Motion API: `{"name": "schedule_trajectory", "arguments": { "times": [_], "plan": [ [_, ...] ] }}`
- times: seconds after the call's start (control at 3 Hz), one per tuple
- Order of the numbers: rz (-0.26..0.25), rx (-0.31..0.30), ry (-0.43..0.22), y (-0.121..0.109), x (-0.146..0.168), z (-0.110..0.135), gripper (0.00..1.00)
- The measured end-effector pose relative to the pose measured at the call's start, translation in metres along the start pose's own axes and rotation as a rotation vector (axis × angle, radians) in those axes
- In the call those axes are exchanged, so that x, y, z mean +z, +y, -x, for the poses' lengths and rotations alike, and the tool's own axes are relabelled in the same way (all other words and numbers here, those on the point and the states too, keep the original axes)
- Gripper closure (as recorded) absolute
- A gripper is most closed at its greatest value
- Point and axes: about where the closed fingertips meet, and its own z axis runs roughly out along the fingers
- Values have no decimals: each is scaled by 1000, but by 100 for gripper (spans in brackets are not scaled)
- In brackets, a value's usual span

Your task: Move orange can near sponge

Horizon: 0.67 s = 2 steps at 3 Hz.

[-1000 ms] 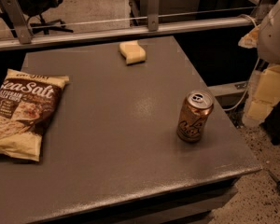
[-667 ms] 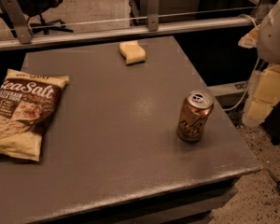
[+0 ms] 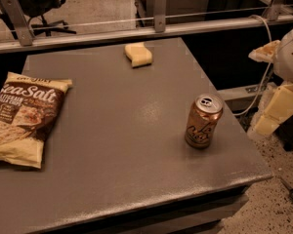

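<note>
Tabletop [image 3: 112,145], grey and matte, fills most of the one camera view we have. We see the orange can [image 3: 203,121] standing upright on its right side, close to the right edge, silver pull-tab top facing up and dark script on its side. We find the sponge [image 3: 138,54] near the far edge, lying flat and well apart from the can. A sea-salt chip bag [image 3: 22,118] lies flat at the left edge. The end effector [image 3: 276,108] hangs off the tabletop at the right border of the view, to the right of the can and touching nothing; it is fully open. Behind the tabletop we see a metal rail [image 3: 88,33] and, beyond it, an office chair [image 3: 36,1].
</note>
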Motion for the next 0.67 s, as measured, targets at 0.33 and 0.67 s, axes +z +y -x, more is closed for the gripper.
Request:
{"name": "schedule_trajectory", "arguments": {
  "times": [0.33,0.67],
  "plan": [
    [18,20,-197,4,35,8,0],
    [79,41,-409,12,73,27,0]
  ]
}}
